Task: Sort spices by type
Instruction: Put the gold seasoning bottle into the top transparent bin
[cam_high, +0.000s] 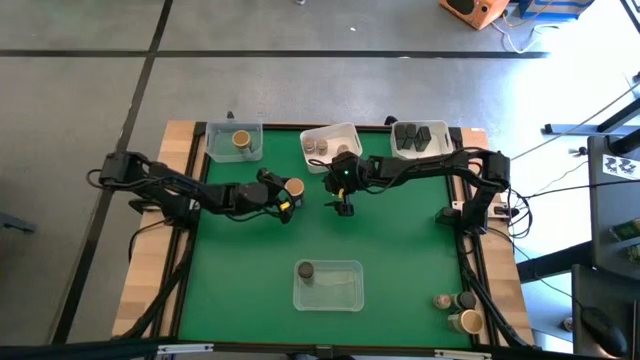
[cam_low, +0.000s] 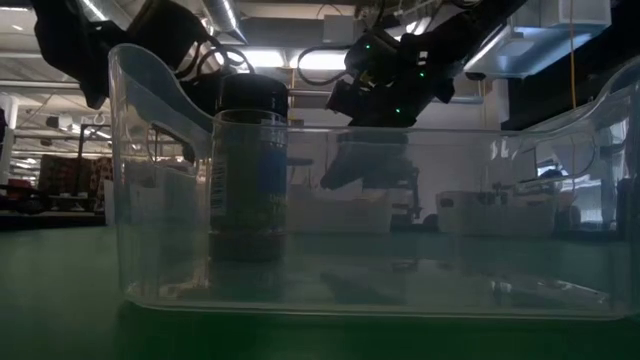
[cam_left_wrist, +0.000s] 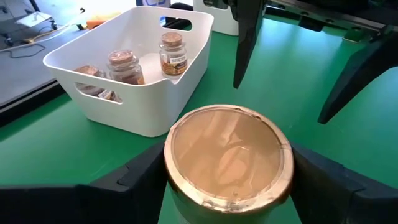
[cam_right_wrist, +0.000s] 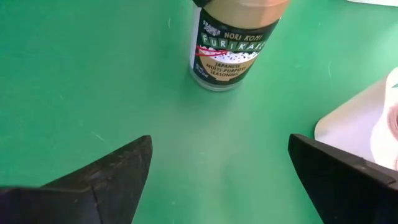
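A spice jar with a tan lid (cam_high: 294, 187) stands upright between the fingers of my left gripper (cam_high: 289, 194) near the middle of the green mat; the left wrist view shows its lid (cam_left_wrist: 227, 155) from above. The right wrist view shows its dark label (cam_right_wrist: 230, 46). My right gripper (cam_high: 343, 207) hangs open just right of it, fingers pointing down, touching nothing; it shows as (cam_right_wrist: 217, 168). Other jars stand in a white tray (cam_high: 330, 145), a clear far-left tray (cam_high: 235, 142), a far-right tray (cam_high: 420, 138) and a clear near tray (cam_high: 328, 285). My left gripper pinches the tan-lidded jar by its body just under the lid (cam_left_wrist: 186, 199), one finger (cam_left_wrist: 140, 177) on each side. The fingers come level from the table's left side. The jar is upright; whether its bottom (cam_right_wrist: 214, 84) rests on the mat, I cannot tell.
The near clear tray holds one dark-topped jar (cam_low: 250, 170). The white tray (cam_left_wrist: 124, 81) with several pale-topped jars stands just beyond the held jar. Three loose jars (cam_high: 455, 310) stand at the near right corner. Bare green mat (cam_high: 400, 240) lies between the trays.
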